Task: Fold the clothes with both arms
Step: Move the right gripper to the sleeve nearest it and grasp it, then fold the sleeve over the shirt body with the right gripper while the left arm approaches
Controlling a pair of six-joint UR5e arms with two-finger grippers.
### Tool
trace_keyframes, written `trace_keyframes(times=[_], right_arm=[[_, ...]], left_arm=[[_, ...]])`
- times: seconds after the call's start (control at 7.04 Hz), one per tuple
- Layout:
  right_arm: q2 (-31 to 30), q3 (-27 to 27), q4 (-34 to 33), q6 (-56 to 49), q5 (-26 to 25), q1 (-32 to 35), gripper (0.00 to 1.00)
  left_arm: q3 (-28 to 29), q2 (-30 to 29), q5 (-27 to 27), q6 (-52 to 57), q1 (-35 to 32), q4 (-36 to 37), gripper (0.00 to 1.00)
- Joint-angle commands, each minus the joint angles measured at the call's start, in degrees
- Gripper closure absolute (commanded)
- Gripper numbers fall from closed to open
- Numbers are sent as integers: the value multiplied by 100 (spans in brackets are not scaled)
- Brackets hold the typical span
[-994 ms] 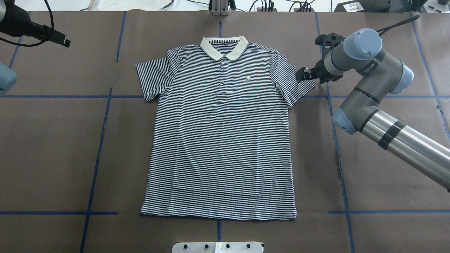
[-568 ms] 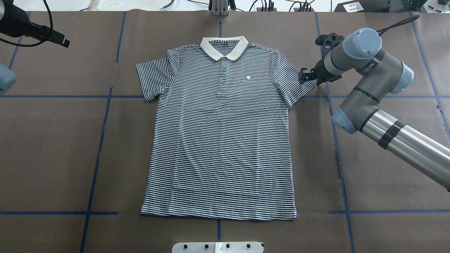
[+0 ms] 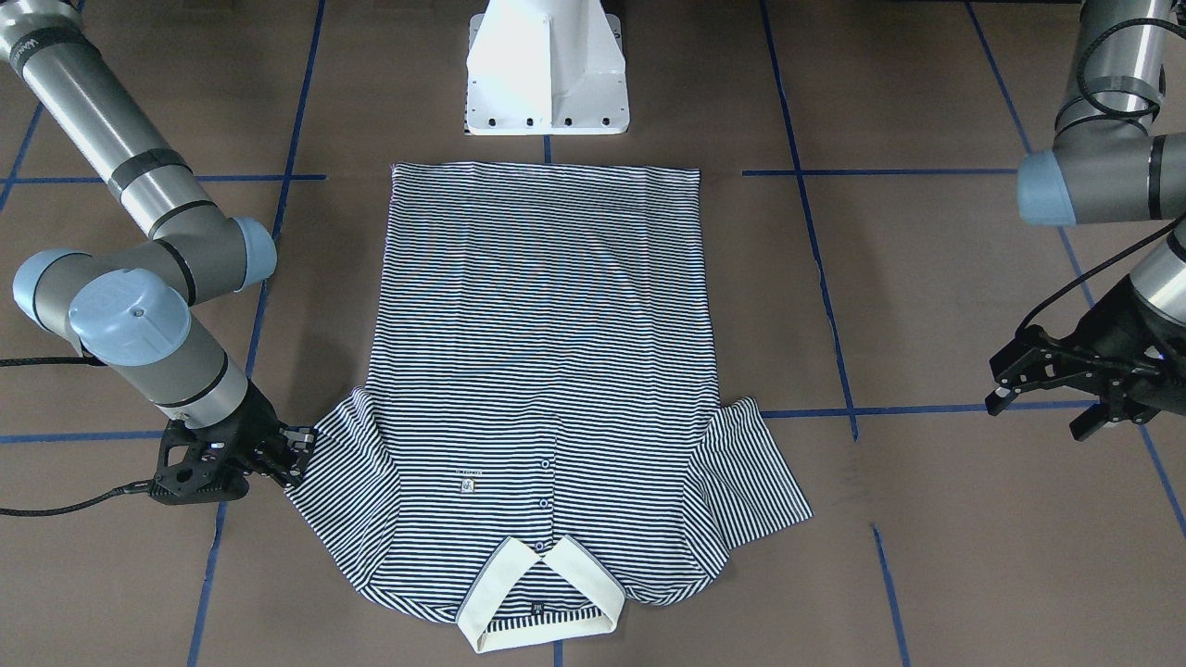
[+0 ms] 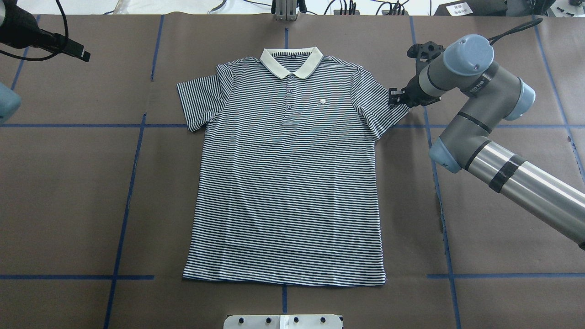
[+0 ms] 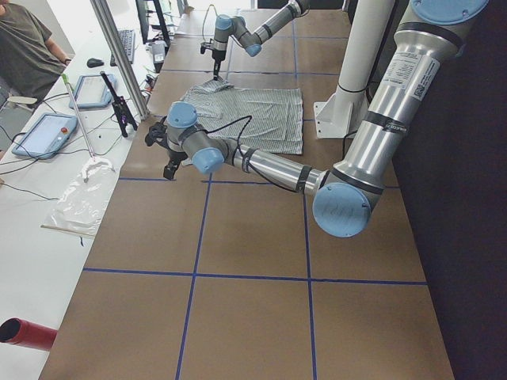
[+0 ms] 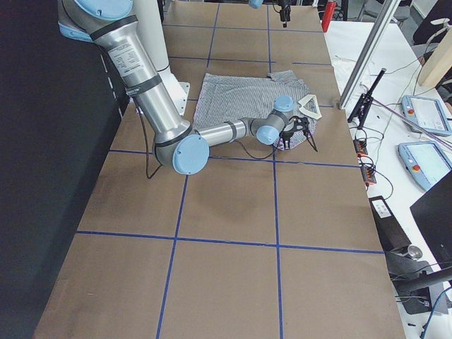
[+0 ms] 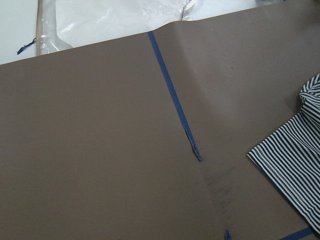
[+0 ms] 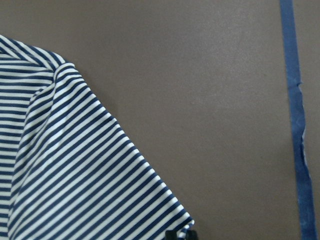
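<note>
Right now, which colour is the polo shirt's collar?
The collar is cream; the overhead view shows it best.

The polo shirt (image 4: 288, 183) is soft, matt knitted cloth on a table cover (image 4: 68, 192) that looks like dull brown paper. The right arm (image 4: 525, 183) has a shiny, smooth metal tube and satin light-blue caps, seemingly plastic.

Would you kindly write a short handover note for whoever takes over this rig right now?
Right tool: at the hem corner of the polo shirt's sleeve on the robot's right; whether it has gripped the cloth cannot be told.
Left tool: open, over bare table, apart from the other sleeve.
Shirt: flat, front up, collar away from the robot's base, both sleeves spread.
Done: no fold yet.
Left: probably fold the sleeves in, then the body.
</note>
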Motion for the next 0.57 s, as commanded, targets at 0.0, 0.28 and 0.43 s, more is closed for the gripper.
trace_keyframes(times=[0.0,0.28,0.43], right_arm=[[49,95,83,72,52,9,100],[469,218,58,343,43,-9,100],[776,184,31,685,35,-131,100]], left_arm=[[-13,-27,0,-56,0,0,0],[-48,-10,-44,-74,0,0,0],[-48,-10,-44,-74,0,0,0]])
